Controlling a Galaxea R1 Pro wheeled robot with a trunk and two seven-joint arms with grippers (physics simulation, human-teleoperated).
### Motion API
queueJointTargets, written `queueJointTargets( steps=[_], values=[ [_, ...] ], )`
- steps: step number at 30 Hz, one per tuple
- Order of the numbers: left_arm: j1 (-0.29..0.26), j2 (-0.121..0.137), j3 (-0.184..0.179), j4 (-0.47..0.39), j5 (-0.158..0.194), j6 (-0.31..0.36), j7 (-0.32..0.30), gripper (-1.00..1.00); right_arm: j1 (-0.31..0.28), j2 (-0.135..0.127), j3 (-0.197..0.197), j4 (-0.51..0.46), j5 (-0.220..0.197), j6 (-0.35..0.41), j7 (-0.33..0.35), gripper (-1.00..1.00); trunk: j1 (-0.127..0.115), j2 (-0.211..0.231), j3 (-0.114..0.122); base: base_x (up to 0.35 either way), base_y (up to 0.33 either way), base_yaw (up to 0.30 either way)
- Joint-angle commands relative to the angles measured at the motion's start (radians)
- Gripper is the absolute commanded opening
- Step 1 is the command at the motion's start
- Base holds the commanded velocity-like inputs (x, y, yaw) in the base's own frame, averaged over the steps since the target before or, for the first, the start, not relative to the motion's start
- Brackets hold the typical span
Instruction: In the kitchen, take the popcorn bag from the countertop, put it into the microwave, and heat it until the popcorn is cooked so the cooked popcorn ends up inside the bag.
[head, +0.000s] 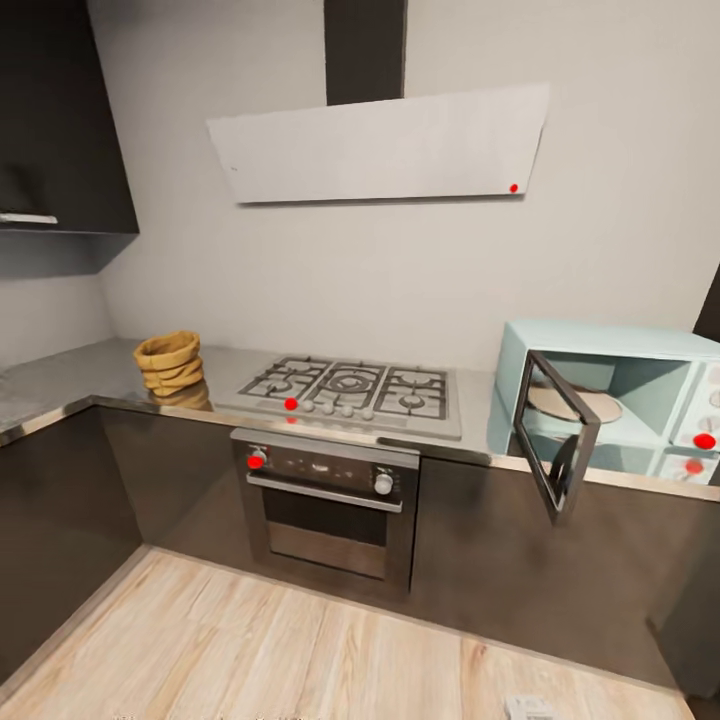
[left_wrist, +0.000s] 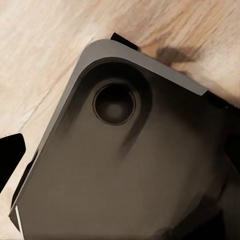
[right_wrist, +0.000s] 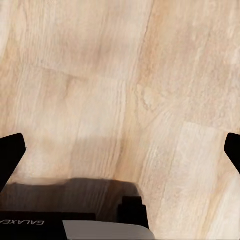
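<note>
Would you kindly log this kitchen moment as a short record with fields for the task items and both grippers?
popcorn bag: on the countertop, left of the gas hob, untouched
microwave: at the right on the counter, door swung open, cavity empty apart from the turntable
built-in oven: below the hob, door closed
left gripper: one dark fingertip over the robot's own base
right gripper: open, over wooden floor, holding nothing

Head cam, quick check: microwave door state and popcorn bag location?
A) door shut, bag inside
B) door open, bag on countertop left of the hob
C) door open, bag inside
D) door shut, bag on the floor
B: the microwave door hangs swung open, and the popcorn bag sits on the countertop left of the hob.
</note>
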Motion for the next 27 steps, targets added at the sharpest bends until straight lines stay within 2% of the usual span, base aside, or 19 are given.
queueJointTargets(
  steps=[1, 15, 16, 20, 27],
  values=[
    [0.0, 0.0, 0.008, -0.001, -0.003, -0.001, 0.0, 1.0, -0.001, 0.0, -0.008, 0.001, 0.01, 0.001, 0.003, 1.0, 0.0, -0.001, -0.001, 0.0, 0.0, 0.3],
    [0.0, 0.0, 0.008, -0.001, -0.002, -0.002, 0.0, 1.0, -0.001, 0.002, -0.01, 0.001, 0.011, 0.0, 0.003, 1.0, 0.0, -0.001, -0.001, 0.0, 0.0, 0.3],
    [0.0, 0.0, 0.008, -0.001, -0.002, -0.002, 0.0, 1.0, -0.001, 0.003, -0.008, 0.001, 0.017, -0.001, 0.003, 1.0, 0.0, -0.001, 0.0, 0.0, 0.0, 0.3],
    [0.0, 0.0, 0.008, -0.003, -0.002, -0.002, 0.0, 1.0, -0.001, 0.004, -0.004, 0.001, 0.086, -0.015, 0.003, 1.0, 0.0, -0.001, 0.002, 0.0, 0.0, 0.299],
    [0.0, 0.001, 0.008, -0.003, -0.002, -0.001, 0.0, 1.0, -0.001, 0.005, -0.004, 0.001, 0.094, -0.019, 0.002, 1.0, 0.0, -0.001, 0.005, 0.009, 0.0, 0.292]
  ],
)
